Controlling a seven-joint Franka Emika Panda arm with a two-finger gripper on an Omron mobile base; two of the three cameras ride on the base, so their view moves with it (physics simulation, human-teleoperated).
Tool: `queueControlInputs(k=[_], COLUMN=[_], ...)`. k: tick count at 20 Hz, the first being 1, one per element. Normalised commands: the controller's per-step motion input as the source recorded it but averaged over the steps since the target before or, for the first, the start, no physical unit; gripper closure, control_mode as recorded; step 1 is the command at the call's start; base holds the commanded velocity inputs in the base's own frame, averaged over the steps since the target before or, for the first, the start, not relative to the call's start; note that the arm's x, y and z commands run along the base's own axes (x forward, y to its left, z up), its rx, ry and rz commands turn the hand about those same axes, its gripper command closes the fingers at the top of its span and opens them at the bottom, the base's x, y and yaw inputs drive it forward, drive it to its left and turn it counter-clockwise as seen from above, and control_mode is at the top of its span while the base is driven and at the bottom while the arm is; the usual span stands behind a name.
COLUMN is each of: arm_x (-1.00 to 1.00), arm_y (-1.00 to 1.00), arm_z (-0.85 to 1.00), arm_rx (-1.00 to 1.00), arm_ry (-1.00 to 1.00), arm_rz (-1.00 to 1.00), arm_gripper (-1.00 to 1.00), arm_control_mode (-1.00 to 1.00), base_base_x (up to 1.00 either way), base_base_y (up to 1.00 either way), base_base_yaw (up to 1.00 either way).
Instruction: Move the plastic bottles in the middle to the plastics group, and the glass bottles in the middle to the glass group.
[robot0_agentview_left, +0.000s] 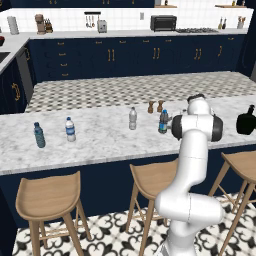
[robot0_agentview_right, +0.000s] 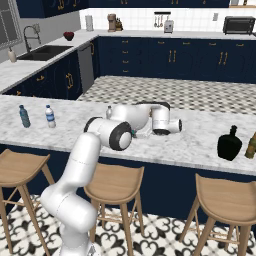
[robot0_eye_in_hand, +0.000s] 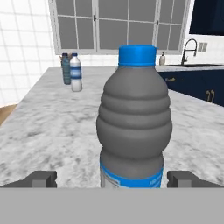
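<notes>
**Dark bottle framed by spread end effector**

Grey-dark plastic, the blue-labelled bottle is seen upright on the marble desk, between the widely spread fingertips of the end effector, untouched. The teal bottle and clear bottle are stood far behind.

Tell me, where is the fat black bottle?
The black bottle stands on the counter's right end, far from the arm, beside a brownish bottle at the picture's edge.
</notes>
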Motion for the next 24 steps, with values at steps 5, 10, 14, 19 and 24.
queueControlInputs(k=[5,10,14,19,24], arm_x=[0.01,0.00,0.00,0.09,0.21], arm_y=[0.07,0.09,0.16,0.11,0.00], arm_z=[0.00,0.00,0.00,-0.01,-0.11], arm_rx=[0.00,0.00,0.00,0.00,0.00], arm_ry=[0.02,0.00,0.00,0.00,0.00], arm_rz=[0.00,0.00,0.00,0.00,-0.01], arm_gripper=[-1.00,-1.00,-1.00,-1.00,-1.00], arm_control_mode=[-1.00,-1.00,-1.00,-1.00,-1.00], base_base_x=[0.00,0.00,0.00,0.00,0.00], base_base_y=[0.00,0.00,0.00,0.00,0.00], base_base_yaw=[0.00,0.00,0.00,0.00,0.00])
